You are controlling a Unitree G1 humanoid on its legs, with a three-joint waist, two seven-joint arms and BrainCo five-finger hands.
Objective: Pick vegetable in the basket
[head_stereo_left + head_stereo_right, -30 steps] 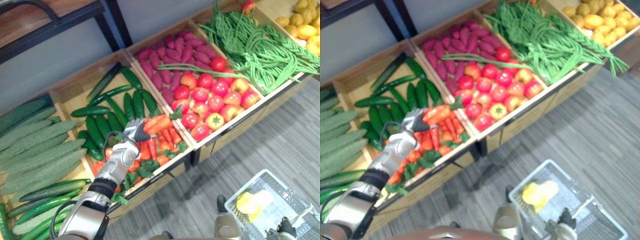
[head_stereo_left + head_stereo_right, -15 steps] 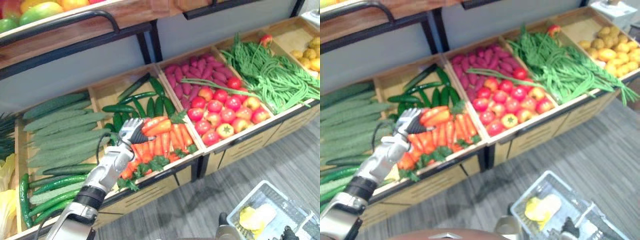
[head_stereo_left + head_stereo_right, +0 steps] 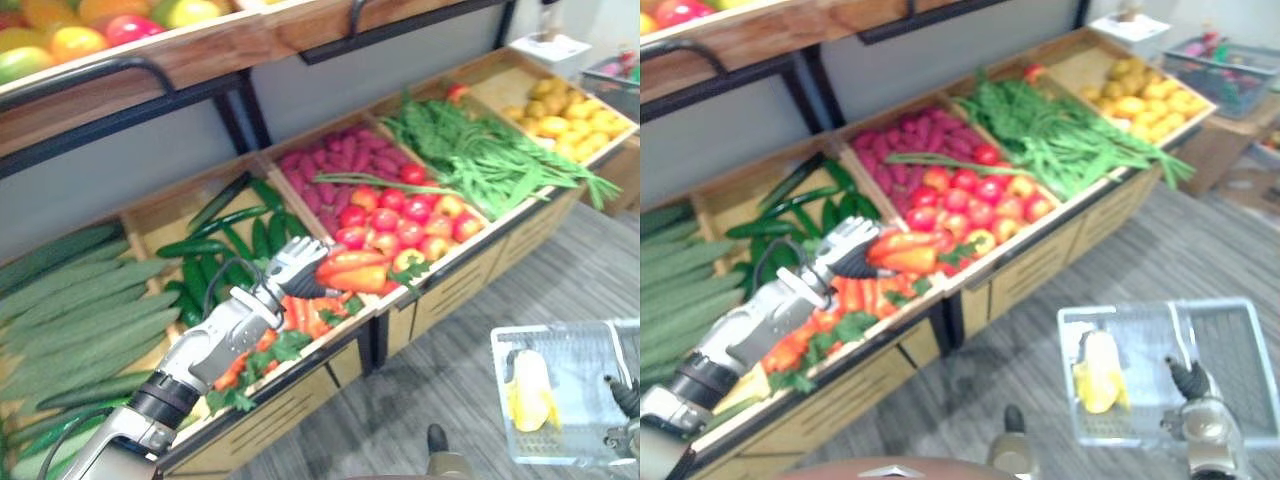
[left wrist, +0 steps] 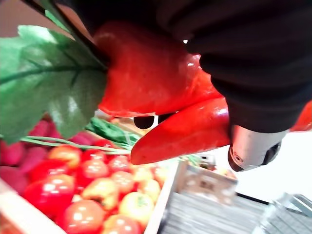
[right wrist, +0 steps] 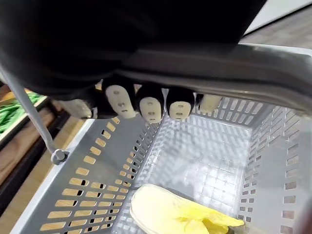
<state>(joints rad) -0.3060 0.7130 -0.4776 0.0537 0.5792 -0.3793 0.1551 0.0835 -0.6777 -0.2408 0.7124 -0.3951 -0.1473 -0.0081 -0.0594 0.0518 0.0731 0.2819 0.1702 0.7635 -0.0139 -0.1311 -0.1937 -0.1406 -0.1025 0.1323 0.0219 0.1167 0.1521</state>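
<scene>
My left hand [image 3: 292, 272] is shut on a bunch of orange-red carrots [image 3: 353, 272] with green leaves, held up over the front of the carrot crate [image 3: 296, 318] and beside the tomatoes [image 3: 410, 220]. In the left wrist view the carrots [image 4: 161, 83] sit tight under the hand's cover. A pale grey perforated basket [image 3: 1160, 312] hangs low at the right over the floor, with a yellow vegetable [image 3: 1098, 372] lying in it. My right hand [image 3: 1188, 378] is shut on the basket's handle [image 5: 219, 63], its fingers [image 5: 146, 102] curled round it.
Wooden crates run along the stand: pale and dark cucumbers [image 3: 90, 310], purple roots [image 3: 340, 165], green beans [image 3: 480, 150], yellow produce [image 3: 560, 105]. An upper shelf [image 3: 200, 50] of fruit overhangs the back. Grey floor lies between the stand and the basket.
My left hand has carried the carrots up off the pile and to the right, toward the tomatoes. The view has swung, so the basket now shows higher at the right.
</scene>
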